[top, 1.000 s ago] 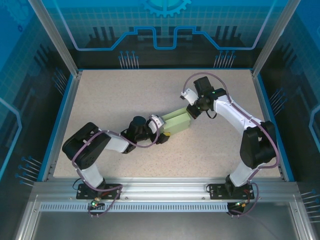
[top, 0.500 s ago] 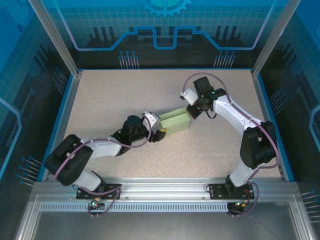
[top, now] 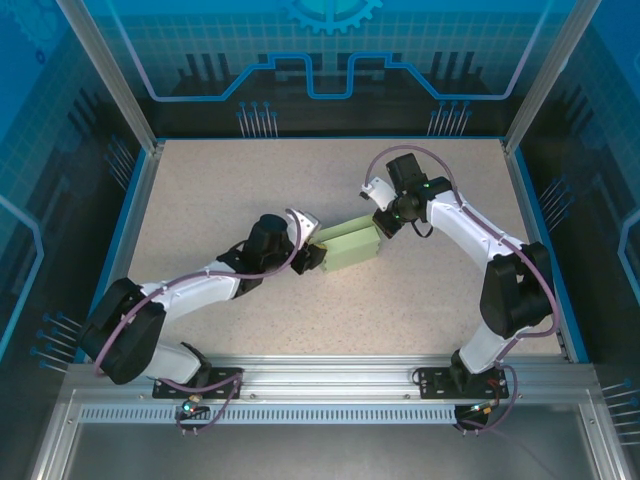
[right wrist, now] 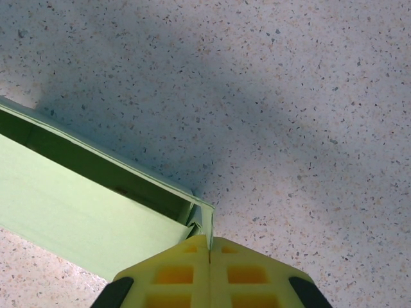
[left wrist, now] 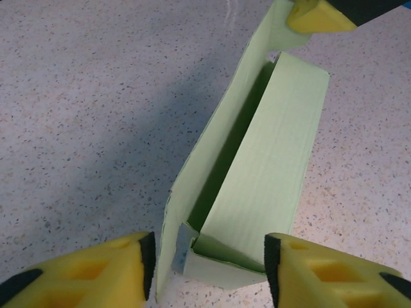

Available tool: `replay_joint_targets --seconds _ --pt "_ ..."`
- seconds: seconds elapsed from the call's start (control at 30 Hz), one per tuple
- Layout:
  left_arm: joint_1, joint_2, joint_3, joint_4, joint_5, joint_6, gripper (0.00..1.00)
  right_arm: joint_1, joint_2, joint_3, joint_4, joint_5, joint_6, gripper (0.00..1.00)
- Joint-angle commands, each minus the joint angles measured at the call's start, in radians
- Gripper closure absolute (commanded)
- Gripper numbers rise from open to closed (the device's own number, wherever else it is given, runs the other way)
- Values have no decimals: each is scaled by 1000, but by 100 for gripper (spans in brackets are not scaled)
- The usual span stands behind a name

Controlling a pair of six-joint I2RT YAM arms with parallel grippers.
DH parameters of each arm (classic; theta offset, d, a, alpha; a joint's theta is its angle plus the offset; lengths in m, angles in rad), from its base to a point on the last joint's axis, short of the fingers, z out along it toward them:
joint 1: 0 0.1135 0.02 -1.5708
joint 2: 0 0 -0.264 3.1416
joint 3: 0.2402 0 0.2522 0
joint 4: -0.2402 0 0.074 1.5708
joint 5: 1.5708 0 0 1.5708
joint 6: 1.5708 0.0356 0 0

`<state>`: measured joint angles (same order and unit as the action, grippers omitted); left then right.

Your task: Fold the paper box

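Observation:
The paper box (top: 350,247) is a pale mint-green, half-formed long shallow box lying on the speckled table. In the left wrist view the paper box (left wrist: 257,173) has one long side wall standing loose from its body. My left gripper (top: 310,252) is at the box's left end, and the left gripper (left wrist: 209,264) is open with its yellow fingers (left wrist: 96,273) straddling that end, small gaps on both sides. My right gripper (top: 386,222) holds the opposite end. In its own view the right gripper (right wrist: 209,247) is shut on the thin upright wall of the paper box (right wrist: 77,218).
The speckled table (top: 250,190) is ringed by a blue border and aluminium posts. A metal rail (top: 320,385) with both arm bases runs along the near edge. The right arm's elbow (top: 515,290) stands tall at the right side.
The left arm has stretched out and swung its gripper up to the box's left end. Its jaws have narrowed around that end. The right gripper and the box have stayed put.

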<state>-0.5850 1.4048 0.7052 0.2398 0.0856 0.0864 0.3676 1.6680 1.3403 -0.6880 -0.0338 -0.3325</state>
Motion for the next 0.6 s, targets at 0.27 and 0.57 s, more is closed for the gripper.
replay_joint_targets --seconds 0.27,0.57 --pt "6 -8 58 -97 -36 30 73 15 -11 -15 -40 -2 2 98" --pt "6 18 83 -103 -41 7 89 20 -13 -15 -41 -9 28 98"
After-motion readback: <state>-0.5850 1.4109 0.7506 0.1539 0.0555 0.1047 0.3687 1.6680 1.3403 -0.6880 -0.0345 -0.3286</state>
